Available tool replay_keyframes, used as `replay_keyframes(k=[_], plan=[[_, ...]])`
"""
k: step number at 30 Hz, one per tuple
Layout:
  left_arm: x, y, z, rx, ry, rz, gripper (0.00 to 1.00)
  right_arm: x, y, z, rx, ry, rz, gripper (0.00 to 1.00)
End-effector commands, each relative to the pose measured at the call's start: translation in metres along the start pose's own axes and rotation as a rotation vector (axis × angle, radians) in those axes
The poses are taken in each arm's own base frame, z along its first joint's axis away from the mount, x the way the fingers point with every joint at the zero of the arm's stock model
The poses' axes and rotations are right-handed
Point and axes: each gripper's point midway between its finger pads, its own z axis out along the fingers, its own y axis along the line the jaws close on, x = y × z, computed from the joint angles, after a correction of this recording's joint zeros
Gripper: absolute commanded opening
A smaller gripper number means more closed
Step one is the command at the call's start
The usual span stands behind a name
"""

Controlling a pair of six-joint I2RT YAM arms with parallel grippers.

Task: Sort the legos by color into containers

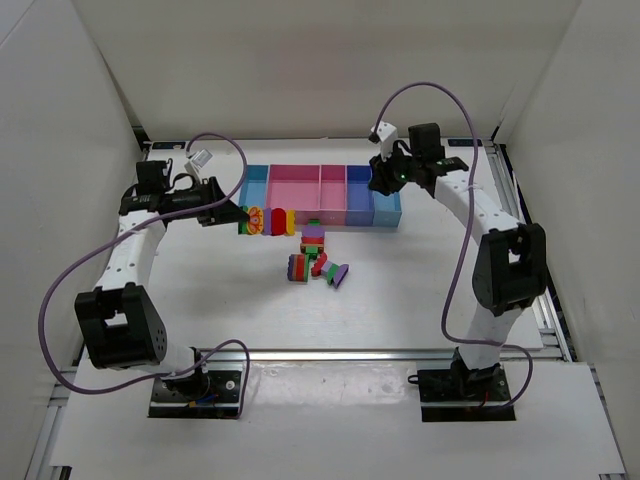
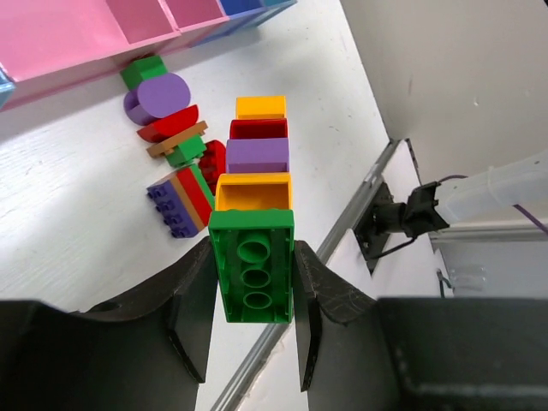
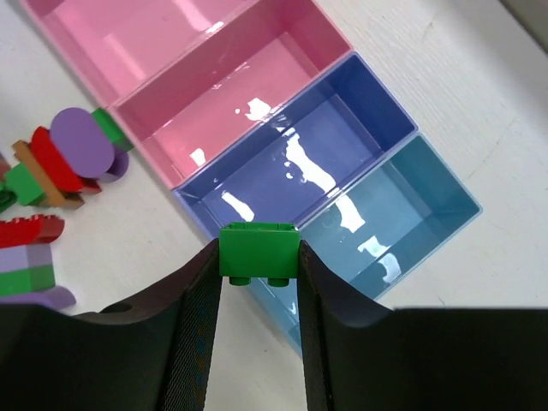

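1. Left pincer (image 2: 253, 259) is clamped on an underside-up green lego (image 2: 253, 272). Its round sockets face the wrist camera and a finger presses on each long side.
2. That lego is the gripped end of a straight row held above the worktop (image 1: 200, 300), against an orange-yellow lego (image 2: 253, 190). Next in the row are a purple lego (image 2: 257, 156), a red lego (image 2: 257, 128) and a yellow lego (image 2: 261, 106).
3. In the top view, the row appears just in front of the left end of the tray (image 1: 320, 185).
4. Right pincer (image 3: 259, 257) is clamped on a second green lego (image 3: 259, 248), held above the worktop with its studs pointing down.
5. That lego hangs at the near edge of the tray, about over the wall between the dark blue compartment (image 3: 300, 163) and the light blue end compartment (image 3: 394, 214). Which of the two it is over cannot be told.
6. A loose cluster of legos (image 1: 315, 258) in red, green, purple and orange lies on the worktop in front of the pink compartments, apart from the tray.
7. A half-round purple piece (image 1: 338, 273) lies at the cluster's right edge.
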Motion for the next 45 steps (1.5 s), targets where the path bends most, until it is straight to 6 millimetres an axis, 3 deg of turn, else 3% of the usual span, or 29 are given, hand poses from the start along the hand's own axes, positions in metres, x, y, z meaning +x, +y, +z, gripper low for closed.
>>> replay_keyframes(k=[1,9,17,20,21,24,29,32,35,36,37,38,42,45], plan=[[-0.006,0.0,-0.006,-0.042,-0.028,0.048,0.11,-0.001,-0.02,0.005,0.052,0.009,0.073,0.06],[-0.011,0.002,-0.007,-0.057,-0.036,0.055,0.11,0.033,-0.05,0.02,0.108,0.082,0.149,0.06],[-0.014,0.005,-0.006,-0.061,-0.035,0.052,0.11,0.054,-0.062,0.024,0.134,0.123,0.183,0.1],[-0.016,0.005,-0.006,-0.058,-0.036,0.053,0.11,0.061,-0.063,0.026,0.141,0.147,0.2,0.3],[-0.016,0.005,-0.006,-0.057,-0.036,0.052,0.11,0.061,-0.062,0.026,0.138,0.146,0.198,0.41],[-0.017,0.006,-0.005,-0.054,-0.034,0.049,0.11,0.057,-0.059,0.026,0.117,0.133,0.197,0.57],[-0.017,0.007,-0.004,-0.048,-0.031,0.044,0.11,0.044,-0.05,0.019,0.076,0.096,0.182,0.65],[-0.017,0.001,-0.005,-0.02,-0.031,0.05,0.11,0.025,-0.038,0.006,0.004,0.027,0.168,0.64],[-0.016,-0.009,-0.004,0.038,-0.025,0.046,0.11,-0.017,0.004,-0.018,-0.235,-0.155,0.13,0.65],[-0.015,-0.013,-0.004,0.071,-0.02,0.043,0.11,-0.034,0.031,-0.032,-0.385,-0.223,0.117,0.65],[-0.015,-0.015,-0.004,0.09,-0.018,0.043,0.12,-0.044,0.043,-0.04,-0.458,-0.258,0.107,0.65],[-0.013,-0.021,-0.004,0.135,-0.01,0.034,0.12,-0.057,0.067,-0.056,-0.626,-0.326,0.107,0.65],[-0.007,-0.037,-0.005,0.271,0.008,0.028,0.14,-0.072,0.115,-0.078,-0.985,-0.368,0.21,0.64],[-0.005,-0.047,-0.008,0.344,0.01,0.035,0.14,-0.081,0.147,-0.084,-1.113,-0.393,0.168,0.63]])
